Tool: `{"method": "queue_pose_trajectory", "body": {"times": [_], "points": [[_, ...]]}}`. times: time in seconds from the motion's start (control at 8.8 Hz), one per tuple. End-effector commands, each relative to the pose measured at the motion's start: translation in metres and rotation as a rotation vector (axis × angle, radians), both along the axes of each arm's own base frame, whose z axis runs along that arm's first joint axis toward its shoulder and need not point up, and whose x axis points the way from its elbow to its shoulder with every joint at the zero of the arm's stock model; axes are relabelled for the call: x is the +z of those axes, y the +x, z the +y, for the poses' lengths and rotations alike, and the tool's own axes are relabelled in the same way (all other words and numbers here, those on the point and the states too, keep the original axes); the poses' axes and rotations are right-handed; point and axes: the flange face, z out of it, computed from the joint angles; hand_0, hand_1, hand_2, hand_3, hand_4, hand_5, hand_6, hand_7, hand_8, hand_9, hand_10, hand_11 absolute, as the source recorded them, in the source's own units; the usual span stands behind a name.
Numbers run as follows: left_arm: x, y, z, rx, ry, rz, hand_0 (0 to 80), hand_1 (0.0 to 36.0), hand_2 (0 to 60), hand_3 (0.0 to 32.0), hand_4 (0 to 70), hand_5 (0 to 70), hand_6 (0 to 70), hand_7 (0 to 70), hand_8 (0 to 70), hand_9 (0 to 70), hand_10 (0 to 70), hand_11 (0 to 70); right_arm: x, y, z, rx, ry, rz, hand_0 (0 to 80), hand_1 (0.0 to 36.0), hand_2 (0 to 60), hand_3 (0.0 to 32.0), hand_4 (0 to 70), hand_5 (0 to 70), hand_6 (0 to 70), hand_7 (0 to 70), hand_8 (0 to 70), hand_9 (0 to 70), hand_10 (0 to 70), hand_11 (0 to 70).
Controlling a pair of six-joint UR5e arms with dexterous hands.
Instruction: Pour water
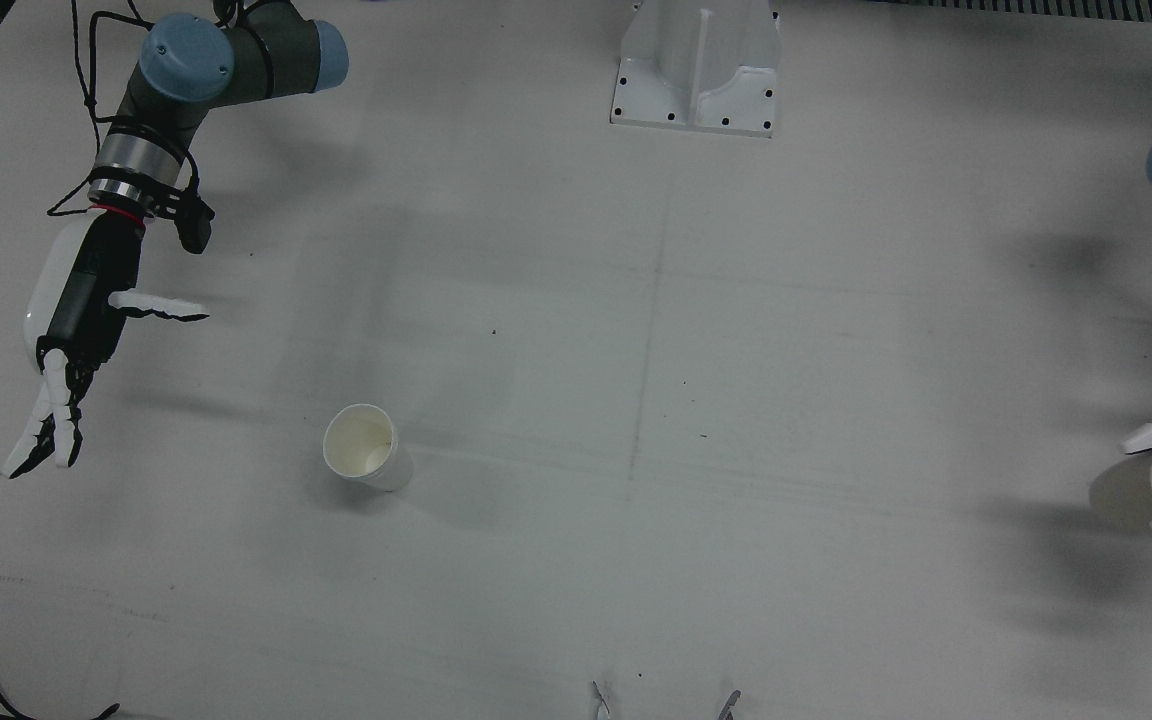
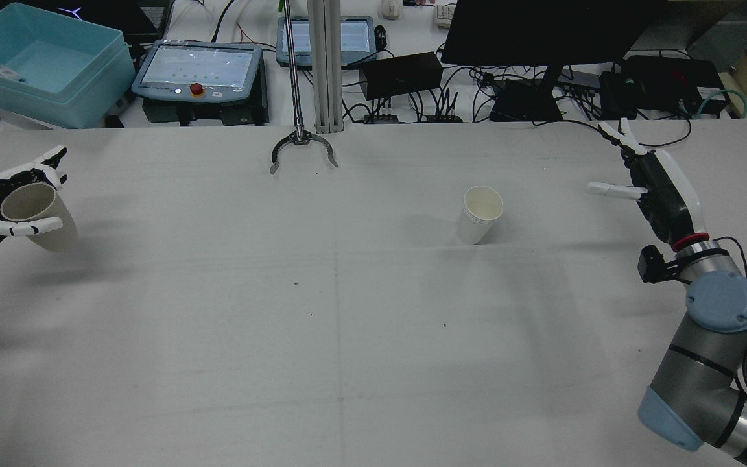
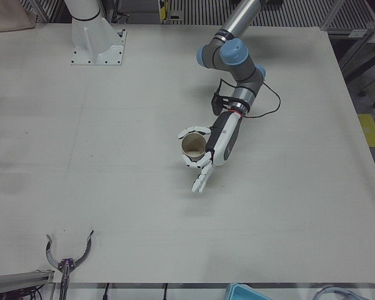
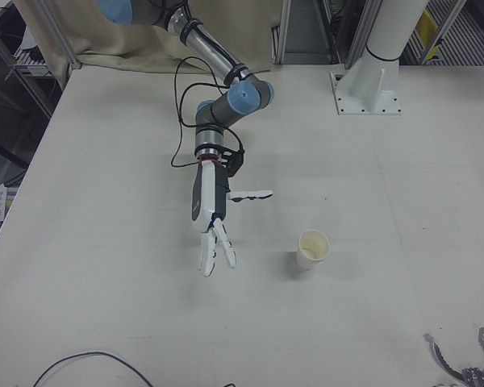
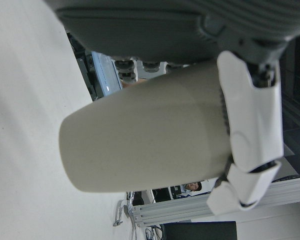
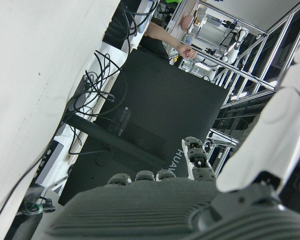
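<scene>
Left hand (image 3: pixel 207 150) holds a paper cup (image 3: pixel 192 145) wrapped in its fingers, lifted off the white table (image 2: pixel 218 337) near the left edge, well apart from the second paper cup (image 2: pixel 478 215), which stands upright toward the table's right half, mouth up. The held cup leans a little, its long axis near vertical and its mouth toward the ceiling. Such a cup is likely light and thin-walled, easily crushed, so a gentle hold around mid-body suits it. Right hand (image 4: pixel 212 218) hovers with fingers spread, holding nothing, beside the standing cup but not touching it.
</scene>
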Motion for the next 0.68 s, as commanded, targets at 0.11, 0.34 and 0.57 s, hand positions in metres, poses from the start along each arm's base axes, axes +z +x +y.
{"method": "queue_pose_trajectory", "body": {"times": [0.11, 0.34, 0.57], "points": [[0.006, -0.004, 0.002, -0.004, -0.006, -0.005, 49.9, 36.0, 60.0, 0.0, 27.2, 63.0, 1.9, 7.6, 1.4, 2.1, 4.5, 9.6, 0.019, -0.053, -0.033, 0.011, -0.007, 0.01, 41.3, 7.6, 3.8, 0.0, 3.7, 1.5, 0.0, 0.0, 1.0, 0.1, 0.6, 1.7], [0.008, -0.004, 0.002, -0.004, -0.009, -0.007, 49.8, 36.0, 60.0, 0.0, 27.0, 62.6, 2.0, 7.7, 1.5, 2.2, 4.4, 9.6, 0.01, -0.075, -0.025, -0.002, 0.003, -0.003, 41.9, 8.0, 4.3, 0.0, 4.1, 1.9, 0.0, 0.0, 1.0, 0.0, 0.4, 1.5], [0.013, -0.005, 0.002, -0.007, -0.016, -0.013, 49.5, 36.0, 60.0, 0.0, 26.9, 62.5, 1.8, 7.5, 1.5, 2.1, 4.5, 9.6, -0.002, -0.1, -0.018, -0.036, 0.015, -0.012, 42.5, 8.3, 4.3, 0.0, 4.4, 2.0, 0.0, 0.0, 1.0, 0.0, 0.1, 1.0]]}}
